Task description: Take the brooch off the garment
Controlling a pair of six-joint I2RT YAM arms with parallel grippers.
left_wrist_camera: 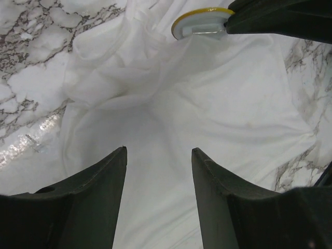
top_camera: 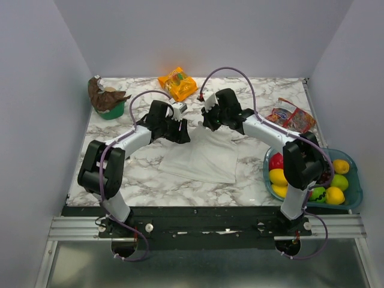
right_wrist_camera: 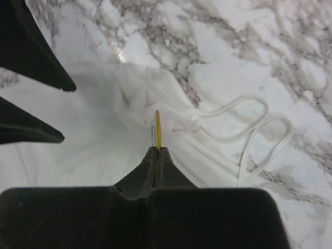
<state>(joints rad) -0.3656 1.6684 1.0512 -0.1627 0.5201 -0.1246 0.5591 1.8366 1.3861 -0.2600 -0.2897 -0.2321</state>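
Right wrist sees the brooch (right_wrist_camera: 157, 124) edge-on; left wrist, face-on.

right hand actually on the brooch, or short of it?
Touching. Right wrist view: the right hand is pinched shut on the brooch at its edge, no gap.

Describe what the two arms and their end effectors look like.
The left arm and right arm have white links, black joints, and a purple cable looping along each. The left end effector and right end effector are black, with two tapering fingers.
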